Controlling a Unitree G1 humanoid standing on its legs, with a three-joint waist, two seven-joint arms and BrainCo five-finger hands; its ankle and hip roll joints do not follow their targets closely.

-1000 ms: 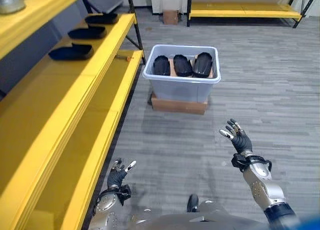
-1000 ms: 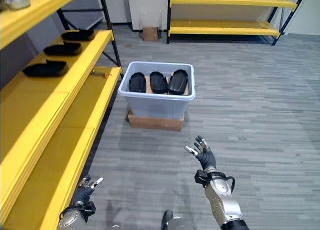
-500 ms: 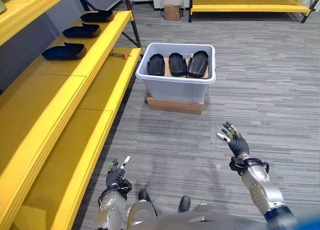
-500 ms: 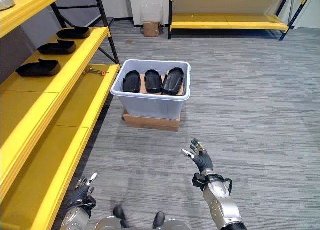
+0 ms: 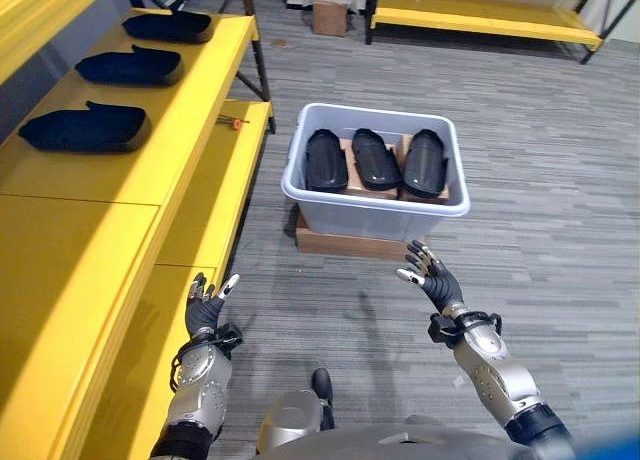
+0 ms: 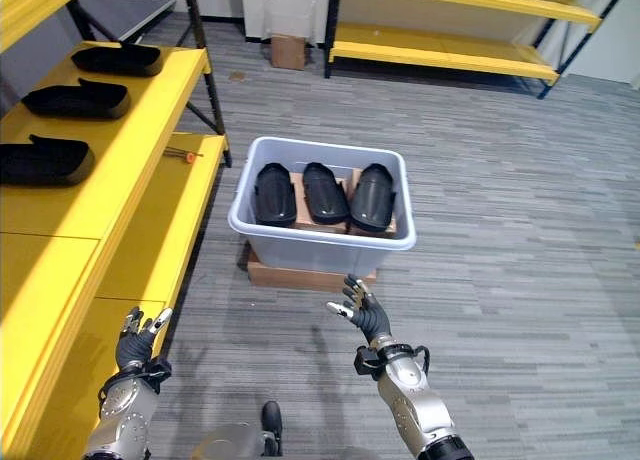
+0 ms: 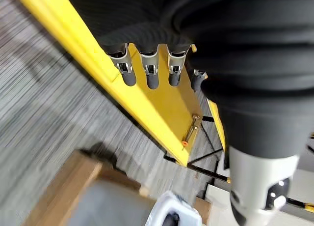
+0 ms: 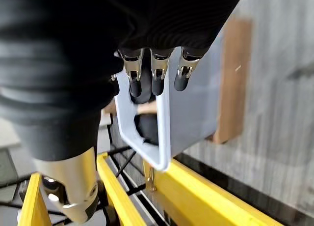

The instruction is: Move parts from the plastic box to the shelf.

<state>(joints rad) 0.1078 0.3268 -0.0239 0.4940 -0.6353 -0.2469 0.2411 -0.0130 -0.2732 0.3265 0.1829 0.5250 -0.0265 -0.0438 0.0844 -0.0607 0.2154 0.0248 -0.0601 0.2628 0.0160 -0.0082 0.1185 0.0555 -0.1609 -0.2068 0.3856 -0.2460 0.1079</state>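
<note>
Grey floor, plastic box (image 5: 375, 202) now nearer at 12 o'clock, three black parts (image 5: 376, 159) inside lengthwise 6-to-12, both right hand (image 5: 430, 279) and left hand (image 5: 205, 306) raised, fingers spread, empty.

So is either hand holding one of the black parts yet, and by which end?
Nothing is held. The right hand hangs open just short of the plastic box, and the left hand is open beside the yellow shelf.

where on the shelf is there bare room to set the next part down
The upper yellow shelf is bare on the near side of the nearest black part. Its far end is crowded with two more parts. The lower shelf is bare too, apart from a small screwdriver at its far end.
</note>
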